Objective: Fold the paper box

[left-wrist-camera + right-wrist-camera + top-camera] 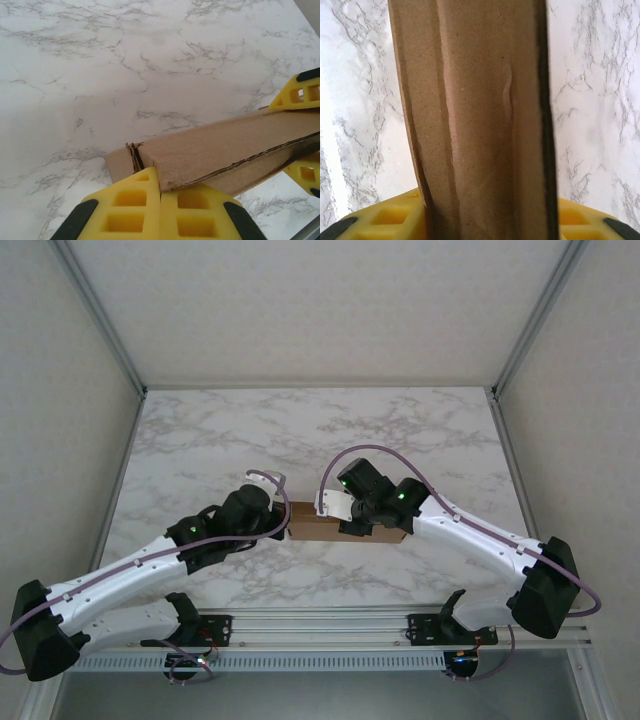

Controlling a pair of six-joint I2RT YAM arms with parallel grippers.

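Top external: the paper box (325,528) is held up above the marble table (300,430), a long brown piece. Left gripper (283,520) sits at the box's left end and right gripper (352,525) over its right half. Both arms reach in from either side of the box. Jaw state is not readable from this height.

Left wrist: the box runs from the lower centre up toward the right, one long wall raised, with a frayed corner at its near end. Both yellow fingers (135,205) of the left gripper are closed flat against each other, their tips touching the box's near lower edge. Cannot tell whether any cardboard is caught in the seam. At the box's far end the right gripper's yellow fingers (300,95) sit one on each side of the box.

Right wrist: the box stands between the two yellow fingers (390,216), touching both. Right gripper is clamped across the box. Marble shows on either side of the box.
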